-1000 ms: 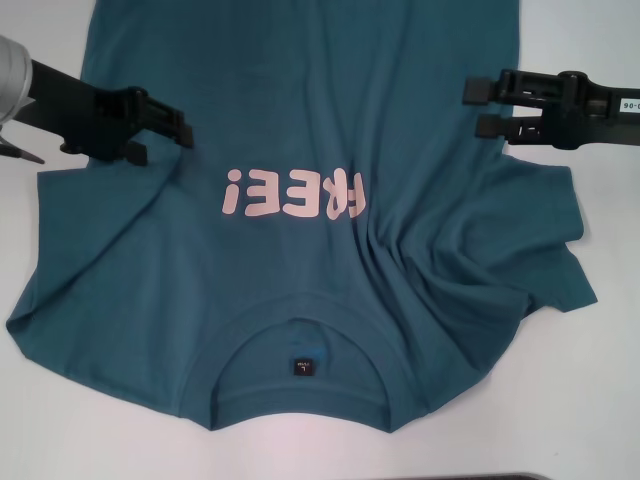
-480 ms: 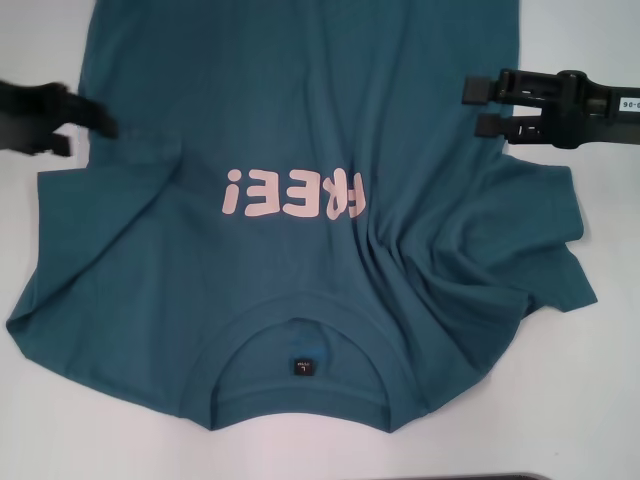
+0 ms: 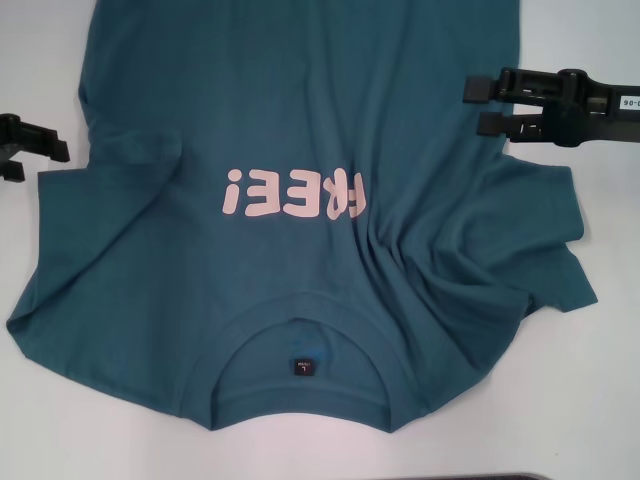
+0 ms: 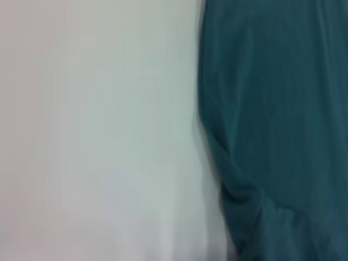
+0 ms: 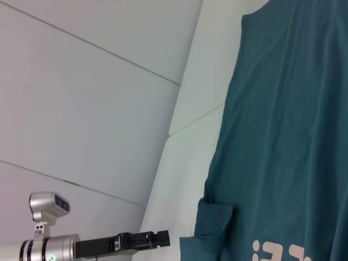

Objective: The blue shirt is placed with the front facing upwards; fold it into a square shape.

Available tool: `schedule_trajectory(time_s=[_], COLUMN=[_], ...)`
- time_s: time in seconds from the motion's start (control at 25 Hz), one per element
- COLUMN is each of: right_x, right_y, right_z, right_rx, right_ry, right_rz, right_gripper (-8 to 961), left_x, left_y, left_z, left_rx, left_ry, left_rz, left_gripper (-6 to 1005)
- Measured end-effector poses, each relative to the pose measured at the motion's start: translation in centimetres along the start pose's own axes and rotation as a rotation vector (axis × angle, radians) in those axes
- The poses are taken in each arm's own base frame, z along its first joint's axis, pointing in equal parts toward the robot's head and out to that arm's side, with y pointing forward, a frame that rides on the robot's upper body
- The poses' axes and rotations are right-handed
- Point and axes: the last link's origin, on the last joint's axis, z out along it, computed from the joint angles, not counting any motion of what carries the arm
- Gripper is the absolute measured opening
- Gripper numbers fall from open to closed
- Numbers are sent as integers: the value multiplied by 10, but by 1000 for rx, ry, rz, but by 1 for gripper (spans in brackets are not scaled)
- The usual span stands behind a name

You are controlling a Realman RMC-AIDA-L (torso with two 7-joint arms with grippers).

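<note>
— What has changed?

— My left pincer has drawn back off the large teal-blue cotton T-shirt with the pink "FREE!" print. It now sits at the cloth's left edge over the white counter, its fingers spread and gripping nothing. My right pincer has not budged; it hangs over the shirt's right side, fingers apart, empty.

— And the shirt?

— Flat on the counter, front up, collar nearest me. Its left sleeve looks smooth, the right sleeve is rumpled.

— How should the fold go?

— I judge it best to smooth those wrinkles first, then pinch each side at matching heights, so the edges land parallel.
</note>
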Motion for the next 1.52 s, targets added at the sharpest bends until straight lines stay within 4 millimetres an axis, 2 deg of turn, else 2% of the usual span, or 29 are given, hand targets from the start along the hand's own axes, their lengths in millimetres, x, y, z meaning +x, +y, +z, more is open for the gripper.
schedule_trajectory(time_s=[0.72, 1.04, 1.44, 1.52], right_x=[2, 2, 2, 2], right_y=[-2, -2, -1, -1], right_z=[-3, -3, -3, -3], right_rx=[0, 0, -2, -2], right_ry=[-8, -8, -7, -7], right_rz=[8, 8, 8, 9], right_gripper=[941, 940, 940, 940], left_x=[-1, -6, -8, -8], left_y=[-5, -2, 4, 4], left_z=[15, 24, 22, 21], left_rx=[51, 32, 11, 13], left_ry=[-9, -55, -81, -83], left_rz=[32, 43, 52, 52], left_gripper=[670, 666, 660, 580])
